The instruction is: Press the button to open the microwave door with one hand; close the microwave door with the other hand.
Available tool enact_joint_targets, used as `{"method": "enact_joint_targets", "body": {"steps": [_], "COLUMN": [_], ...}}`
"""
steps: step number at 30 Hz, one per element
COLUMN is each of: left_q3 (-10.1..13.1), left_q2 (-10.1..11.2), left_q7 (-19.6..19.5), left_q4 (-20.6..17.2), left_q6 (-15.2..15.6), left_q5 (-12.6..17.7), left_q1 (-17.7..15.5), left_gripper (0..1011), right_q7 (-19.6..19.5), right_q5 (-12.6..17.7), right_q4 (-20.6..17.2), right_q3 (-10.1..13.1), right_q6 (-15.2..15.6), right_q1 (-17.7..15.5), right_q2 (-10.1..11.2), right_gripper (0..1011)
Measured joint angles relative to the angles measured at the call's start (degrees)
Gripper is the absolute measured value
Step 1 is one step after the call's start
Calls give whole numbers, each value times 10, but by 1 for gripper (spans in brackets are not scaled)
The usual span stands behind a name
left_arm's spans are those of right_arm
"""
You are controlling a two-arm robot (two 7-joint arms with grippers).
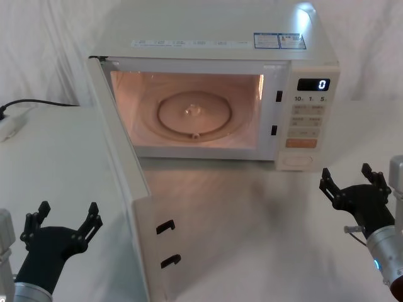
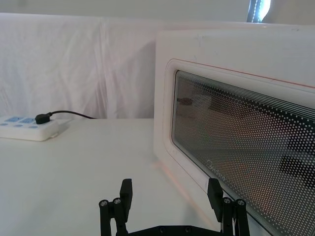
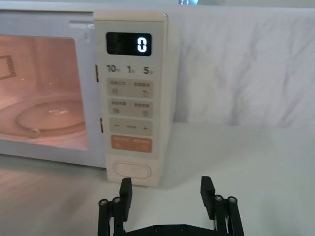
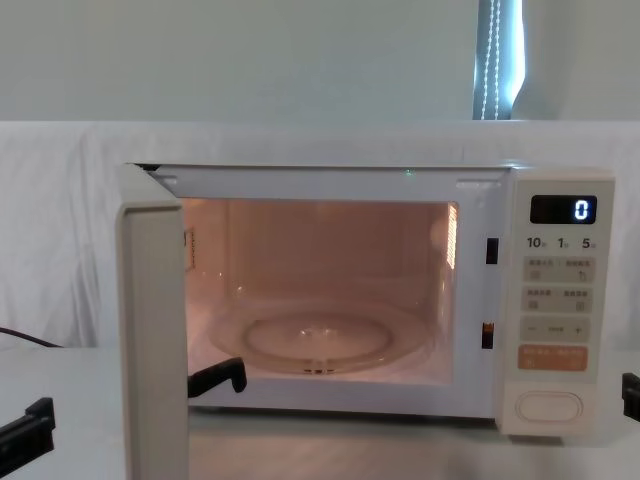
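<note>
The cream microwave point(image 1: 214, 31) stands at the back of the table with its lit cavity exposed. The microwave door point(image 1: 129, 182) is swung wide open on its left hinge, pointing toward me. Its dark glass outer face point(image 2: 236, 132) fills the right of the left wrist view. My left gripper point(image 1: 60, 226) hovers open at the lower left, just outside the door's outer face and apart from it. On the control panel, the button point(image 1: 297, 161) sits lowest, below the orange key. My right gripper point(image 1: 352, 179) is open, in front of and right of the button point(image 3: 131, 170), not touching it.
A white power strip point(image 1: 9, 126) with a black cable lies at the table's far left. A glass turntable point(image 1: 194, 113) sits inside the cavity. White cloth hangs behind the table. Two black latch hooks point(image 1: 167, 242) stick out from the door's inner face.
</note>
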Motion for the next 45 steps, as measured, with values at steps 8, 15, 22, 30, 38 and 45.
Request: {"method": "enact_joint_targets", "body": {"steps": [8, 15, 22, 30, 38, 45], "left_q3": [0, 0, 0, 0, 0, 0], "left_q2": [0, 0, 0, 0, 0, 0], "left_q7": [0, 0, 0, 0, 0, 0], "left_q4": [0, 0, 0, 0, 0, 0], "left_q6": [0, 0, 0, 0, 0, 0], "left_q5": [0, 0, 0, 0, 0, 0], "left_q1": [0, 0, 0, 0, 0, 0], "left_gripper": [1001, 1001, 1001, 1001, 1001, 1001], "right_q7": [0, -3, -5, -5, -5, -5], "right_q5": [5, 4, 1, 1, 1, 1], "right_q4": [7, 20, 24, 22, 22, 21], "right_q3": [7, 10, 11, 10, 10, 10], "right_q6": [-4, -4, -3, -3, -2, -2], "right_q1": [1, 9, 11, 10, 10, 10], "right_q2": [8, 13, 14, 14, 13, 13], "right_gripper": [1002, 1002, 1002, 1002, 1002, 1002]}}
